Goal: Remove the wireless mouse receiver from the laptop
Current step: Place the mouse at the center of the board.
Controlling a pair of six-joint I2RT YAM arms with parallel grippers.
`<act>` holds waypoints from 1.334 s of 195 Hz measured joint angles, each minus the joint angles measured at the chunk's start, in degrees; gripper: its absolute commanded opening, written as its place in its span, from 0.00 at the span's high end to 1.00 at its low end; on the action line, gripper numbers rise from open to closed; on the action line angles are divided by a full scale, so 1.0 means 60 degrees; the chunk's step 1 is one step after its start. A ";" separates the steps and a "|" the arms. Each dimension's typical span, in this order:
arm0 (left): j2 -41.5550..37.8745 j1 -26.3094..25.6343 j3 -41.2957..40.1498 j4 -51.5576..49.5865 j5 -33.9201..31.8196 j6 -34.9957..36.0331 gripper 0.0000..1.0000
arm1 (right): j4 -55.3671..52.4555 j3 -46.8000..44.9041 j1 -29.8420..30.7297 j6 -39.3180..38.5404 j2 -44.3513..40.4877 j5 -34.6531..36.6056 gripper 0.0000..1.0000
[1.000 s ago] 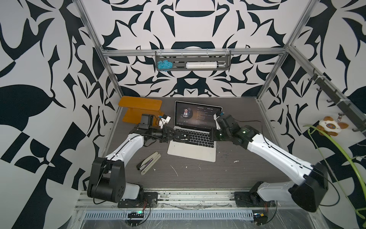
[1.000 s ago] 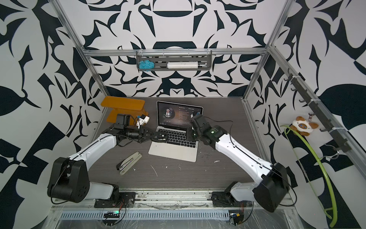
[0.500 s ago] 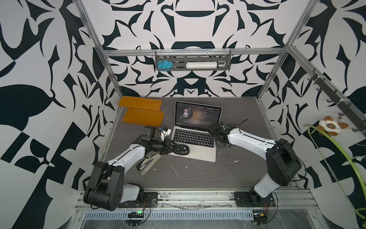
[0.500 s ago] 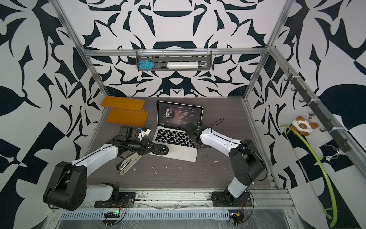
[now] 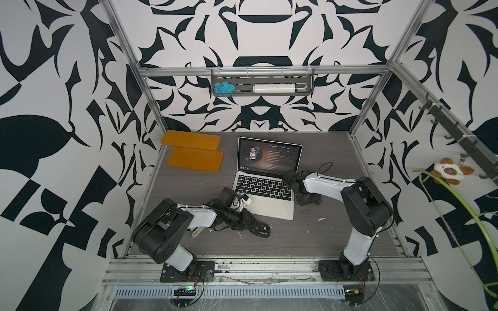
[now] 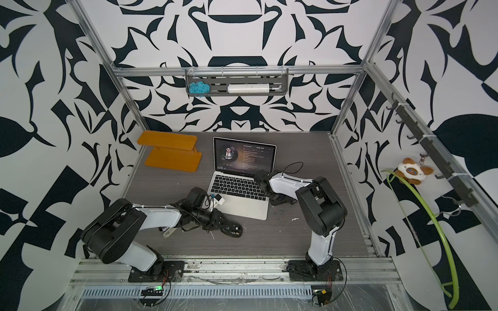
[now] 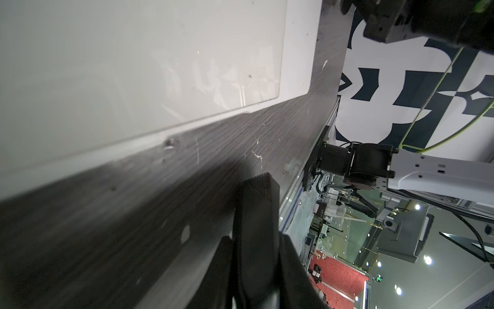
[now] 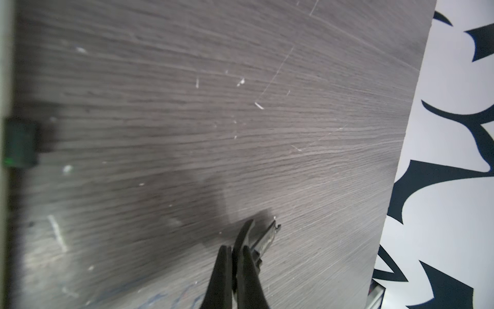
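Table (image 5: 304, 237): dark wood-grain top across the centre of both top views. We note pale scuffs and flecks on it.
Left arm (image 5: 167, 229): folded low at the lower left of the frame, forearm reaching right toward the centre.
Right arm (image 5: 361, 204): folded at the right of the frame, forearm reaching left toward the centre.
Laptop (image 5: 265, 188): silver, lid open, at the centre of the frame. We see a dark player with a round portrait on its screen.
Orange stand (image 5: 195, 161): two-tiered, at the upper left of the table, well apart from the laptop.
Mouse (image 5: 260, 230): black, wheel side up, just below the laptop's front edge in the frame and not touching it.
Left gripper (image 5: 249, 222): fingers narrowly parted and, as far as we can tell, closed on the mouse's rear end.
Right gripper (image 8: 239, 236): fingers pressed together, tips low over bare table just right of the laptop.
Dark block (image 8: 18, 144): small and blurred, with a greenish glint, against the laptop's pale side edge in the right wrist view. We take it to be the wireless mouse receiver.
Wireless mouse receiver (image 8: 269, 236): too small for the top views. We take it to be the small dark block at the laptop's side edge, perhaps still plugged in. We cannot tell for certain whether it is pinched.
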 measured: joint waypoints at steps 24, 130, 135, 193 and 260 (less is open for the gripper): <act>0.0667 -0.0211 0.0270 0.0805 0.0120 -0.0211 1.00 | 0.0000 0.0000 -0.0095 -0.0018 0.0069 -0.0007 1.00; 0.1370 -0.0284 0.0339 0.1657 0.0051 -0.0321 0.58 | -0.0022 0.0004 -0.0182 -0.0102 0.0313 -0.0127 0.66; 0.1366 -0.0280 0.0331 0.1570 0.0051 -0.0277 0.56 | -0.0029 0.0004 -0.0182 -0.0091 0.0310 -0.0120 0.63; 0.0874 -0.0244 0.0561 0.0521 -0.0135 0.0138 0.44 | 0.0149 0.0000 -0.0233 -0.0273 -0.0029 -0.0565 0.49; -0.0543 0.0393 0.0769 -0.1865 -0.0681 0.0984 0.31 | 0.0627 -0.0091 -0.0233 -0.0302 -0.1825 -0.1701 0.43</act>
